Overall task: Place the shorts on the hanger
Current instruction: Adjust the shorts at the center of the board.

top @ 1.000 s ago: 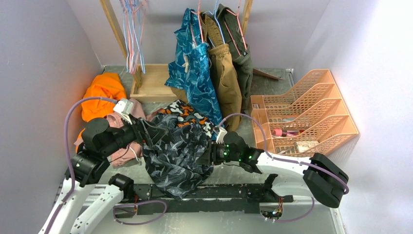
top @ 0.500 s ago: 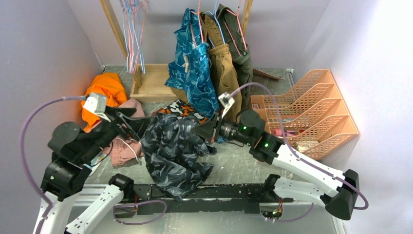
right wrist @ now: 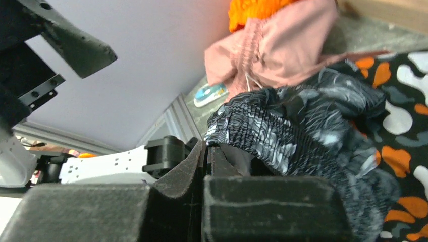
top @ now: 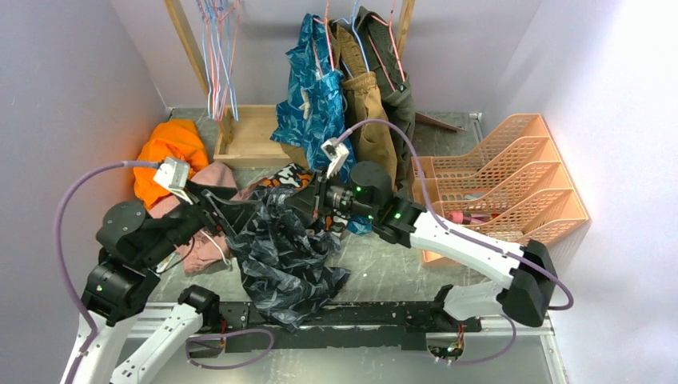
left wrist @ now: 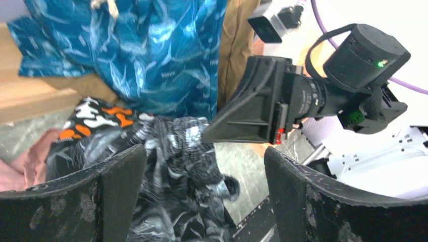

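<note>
Right gripper (right wrist: 207,151) pinched shut on the gathered waistband of the single pair of charcoal leaf-print shorts (top: 280,256), heaped on the table (top: 384,256) in front of three hanging garments (top: 360,112), while the left gripper (left wrist: 202,161) gapes wide and empty just beside them

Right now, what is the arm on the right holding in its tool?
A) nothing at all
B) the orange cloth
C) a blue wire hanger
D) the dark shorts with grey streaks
D: in the right wrist view, the right tool is pinched shut on the gathered waistband of the shorts, with the dark, grey-streaked fabric bunched up at its tips.
</note>
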Controlling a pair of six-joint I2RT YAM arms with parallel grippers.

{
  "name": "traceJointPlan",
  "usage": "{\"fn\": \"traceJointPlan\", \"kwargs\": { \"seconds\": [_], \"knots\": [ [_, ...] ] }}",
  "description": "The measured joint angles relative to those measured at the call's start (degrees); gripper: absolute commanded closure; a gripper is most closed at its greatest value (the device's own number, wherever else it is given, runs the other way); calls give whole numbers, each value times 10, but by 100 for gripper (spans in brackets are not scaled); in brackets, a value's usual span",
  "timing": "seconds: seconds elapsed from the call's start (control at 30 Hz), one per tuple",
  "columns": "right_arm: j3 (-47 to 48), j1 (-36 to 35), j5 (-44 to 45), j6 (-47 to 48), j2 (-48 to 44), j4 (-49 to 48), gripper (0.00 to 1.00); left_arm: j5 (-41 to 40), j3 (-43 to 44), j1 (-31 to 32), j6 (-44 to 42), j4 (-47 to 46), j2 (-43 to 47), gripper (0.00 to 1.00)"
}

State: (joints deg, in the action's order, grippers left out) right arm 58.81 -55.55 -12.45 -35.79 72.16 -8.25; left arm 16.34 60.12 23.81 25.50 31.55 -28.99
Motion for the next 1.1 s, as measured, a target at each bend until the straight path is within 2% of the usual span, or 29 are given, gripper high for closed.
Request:
{"fn": "traceJointPlan", "kwargs": {
  "seconds": [0.2,0.53,0.8,1.1],
  "knots": [
    [-4,-14,15,-20,43,-6,100,38,-63,0,20,1,11,18],
    [-4,-23,34,-74,49,-26,100,72,-133,0,25,-10,-18,22],
    [-4,-23,59,-147,46,-53,100,98,-176,0,26,-45,-30,19],
    [-32,-38,68,-211,47,-87,100,94,-184,0,47,-83,-32,15]
  ]
}}
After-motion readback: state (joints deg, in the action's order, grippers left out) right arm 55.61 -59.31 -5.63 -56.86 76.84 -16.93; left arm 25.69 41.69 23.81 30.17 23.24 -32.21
